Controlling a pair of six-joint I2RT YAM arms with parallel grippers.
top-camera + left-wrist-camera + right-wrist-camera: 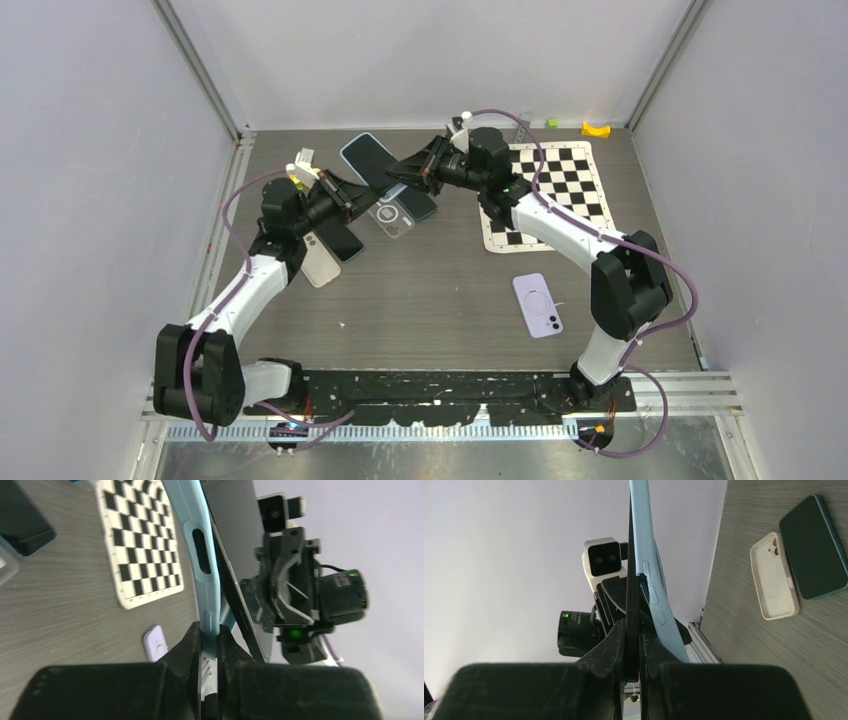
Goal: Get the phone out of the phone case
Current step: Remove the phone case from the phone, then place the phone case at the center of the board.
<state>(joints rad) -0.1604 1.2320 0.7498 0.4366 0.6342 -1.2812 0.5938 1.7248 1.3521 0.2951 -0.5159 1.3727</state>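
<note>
Left claw [210,630] and right claw [633,635] pinched closed, facing each other.

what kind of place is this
Most likely a robotics lab test cell: plain grey walls box in the table, a checkerboard calibration mat lies on it, and the left arm and right arm are bolted at its near edge.

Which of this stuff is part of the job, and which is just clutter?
In the job:
light blue case, pinched by left claw
dark phone, pinched by right claw

Just lying about:
purple phone
beige case
clear case
checkerboard mat
</note>
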